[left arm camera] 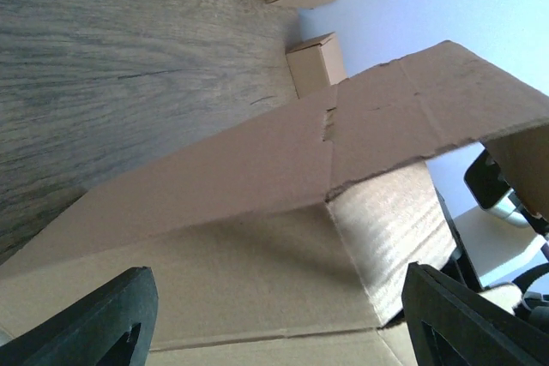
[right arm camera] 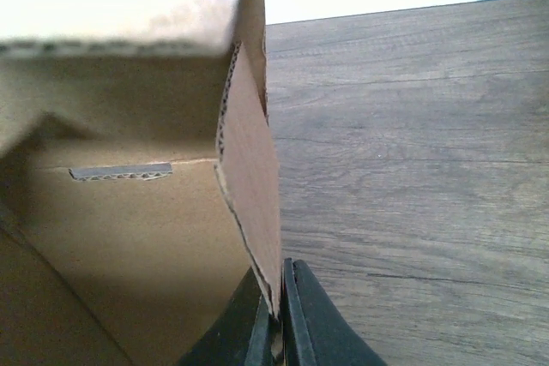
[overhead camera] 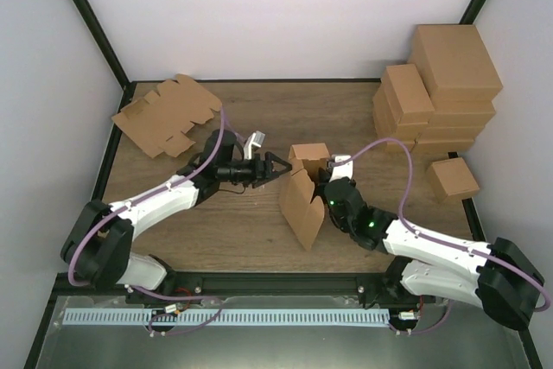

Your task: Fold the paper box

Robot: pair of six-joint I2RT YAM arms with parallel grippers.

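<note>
One flap of the paper box pinched in my right hand | left hand spread open | mid-fold; next I'd press that flap inward.

Cardboard stock on a wooden table.
Flat notched blanks piled at far left corner; brown cartons stacked at far right; one small carton set apart nearer, by right edge.

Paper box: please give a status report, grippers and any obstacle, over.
Left gripper open, facing brown cardboard paper box. Right gripper shut on its flap edge. Box half-formed, held up over mid-table. Flat brown cardboard blanks and stacked brown cartons lie apart, not obstructing.
</note>
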